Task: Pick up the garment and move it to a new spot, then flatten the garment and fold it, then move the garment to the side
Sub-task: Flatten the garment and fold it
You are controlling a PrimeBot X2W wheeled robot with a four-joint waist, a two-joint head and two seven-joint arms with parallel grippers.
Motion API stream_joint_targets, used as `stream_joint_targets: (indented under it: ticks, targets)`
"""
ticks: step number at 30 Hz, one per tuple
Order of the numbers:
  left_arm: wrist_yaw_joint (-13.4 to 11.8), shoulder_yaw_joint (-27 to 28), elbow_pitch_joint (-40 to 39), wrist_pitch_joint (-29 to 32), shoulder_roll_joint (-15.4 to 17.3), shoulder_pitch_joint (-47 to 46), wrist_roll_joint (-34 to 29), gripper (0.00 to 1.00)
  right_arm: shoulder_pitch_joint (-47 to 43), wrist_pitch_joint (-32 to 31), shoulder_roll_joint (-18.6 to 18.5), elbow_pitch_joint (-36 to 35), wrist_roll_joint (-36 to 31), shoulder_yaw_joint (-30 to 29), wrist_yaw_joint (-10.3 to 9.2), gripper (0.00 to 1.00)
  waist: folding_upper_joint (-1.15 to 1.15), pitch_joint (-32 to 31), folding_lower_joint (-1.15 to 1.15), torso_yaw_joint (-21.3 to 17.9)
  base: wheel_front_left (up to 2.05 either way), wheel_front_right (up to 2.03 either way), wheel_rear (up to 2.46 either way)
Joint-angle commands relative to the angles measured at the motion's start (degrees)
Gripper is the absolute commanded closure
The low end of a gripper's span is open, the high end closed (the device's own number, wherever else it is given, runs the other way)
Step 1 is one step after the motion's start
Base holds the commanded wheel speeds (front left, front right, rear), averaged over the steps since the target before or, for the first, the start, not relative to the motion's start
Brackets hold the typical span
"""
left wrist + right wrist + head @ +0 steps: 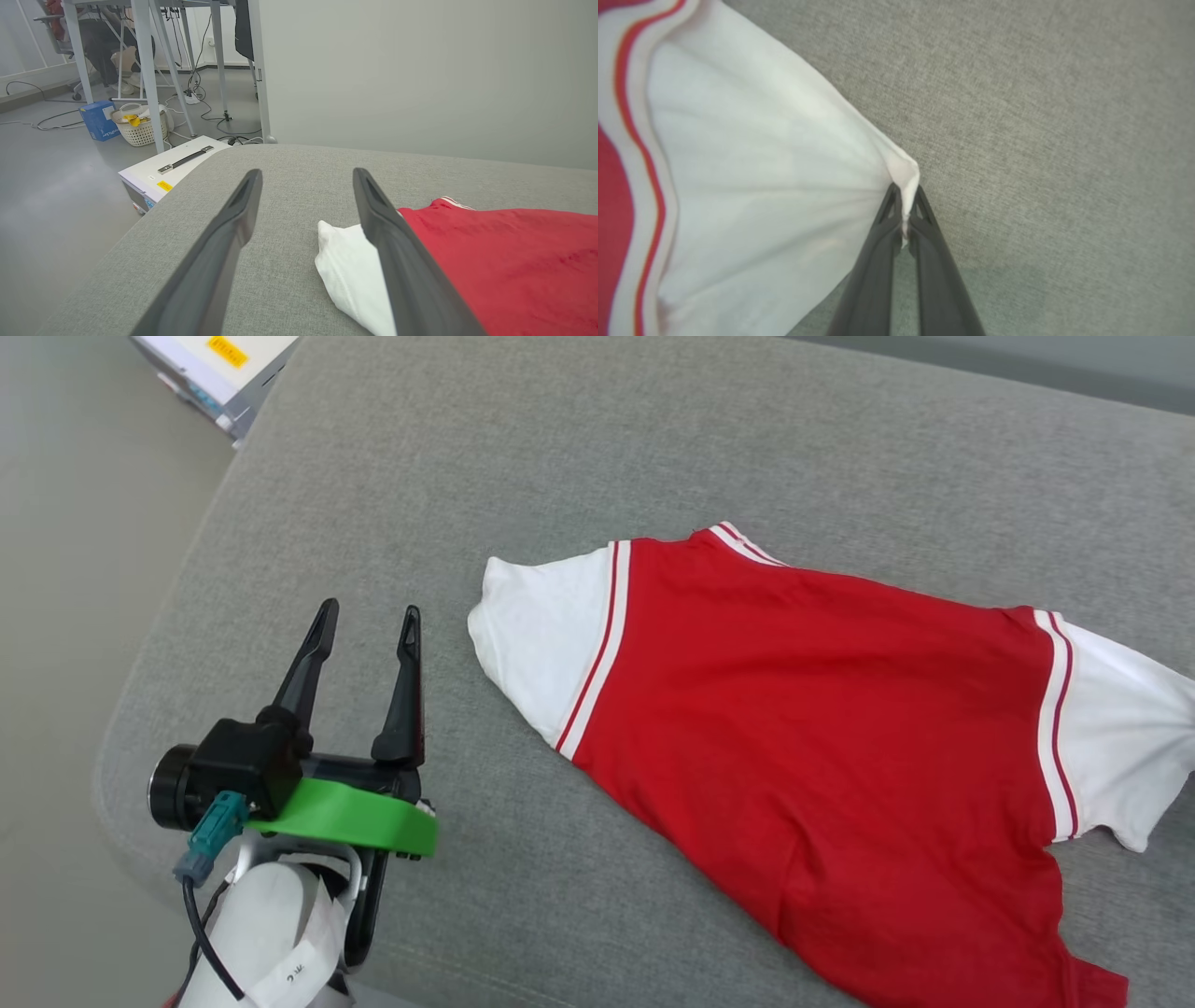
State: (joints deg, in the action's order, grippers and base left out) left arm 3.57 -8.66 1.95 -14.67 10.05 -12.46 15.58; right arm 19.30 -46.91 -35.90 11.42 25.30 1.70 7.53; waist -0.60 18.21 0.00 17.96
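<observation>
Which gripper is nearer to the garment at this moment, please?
Right. The right gripper is shut on the garment, pinching the edge of one white sleeve. The left gripper is open beside the other sleeve, apart from the cloth.

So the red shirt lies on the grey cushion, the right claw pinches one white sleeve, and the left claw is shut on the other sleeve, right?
Not quite: the left claw is open and empty, just beside the other sleeve, as the head view shows. The rest is right.
</observation>
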Motion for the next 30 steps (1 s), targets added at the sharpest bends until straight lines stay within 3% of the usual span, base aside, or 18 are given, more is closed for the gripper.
stream_joint_targets:
  ticks: [1, 7, 13, 18, 24, 30]
  targets:
    - [0.3, 0.4, 0.4, -0.3, 0.3, 0.6, -0.5, 0.0, -2.3, 0.7, -0.8, 0.2, 0.1, -0.6, -0.04, 1.0, 0.6, -1.6, 0.0, -1.9, 0.0, 0.0, 0.0]
    - [1.4, 0.7, 2.6, 2.2, 2.8, -1.0, 0.7, 0.0, -4.6, 4.5, -2.6, -1.8, -0.5, -3.3, -0.04, 1.0, 0.6, -1.7, 0.0, -4.8, 0.0, 0.0, 0.0]
    - [3.4, -1.7, 5.7, 11.7, 8.4, -8.4, 4.1, 0.0, -3.2, 7.3, -1.8, -3.2, -1.8, -3.9, -0.04, 1.0, 0.6, 0.4, 0.0, -8.6, 0.0, 0.0, 0.0]
    - [3.9, -8.2, 8.1, 26.6, 14.4, -16.7, 12.5, 0.0, -0.8, 8.2, -1.0, -4.2, -2.3, -2.7, -0.04, 1.0, 0.6, 2.8, 0.0, -11.3, 0.0, 0.0, 0.0]
    - [3.9, -19.7, 9.3, 46.1, 23.8, -25.9, 29.4, 0.0, 3.1, 8.5, 1.1, -4.9, -2.7, -1.0, -0.04, 1.0, 0.6, 5.5, 0.0, -14.0, 0.0, 0.0, 0.0]
    - [3.9, -23.6, 14.1, 51.7, 26.9, -32.5, 35.9, 0.0, 5.8, 8.7, 2.3, -5.7, -3.2, 1.2, -0.04, 1.0, 0.6, 7.5, 0.0, -15.7, 0.0, 0.0, 0.0]
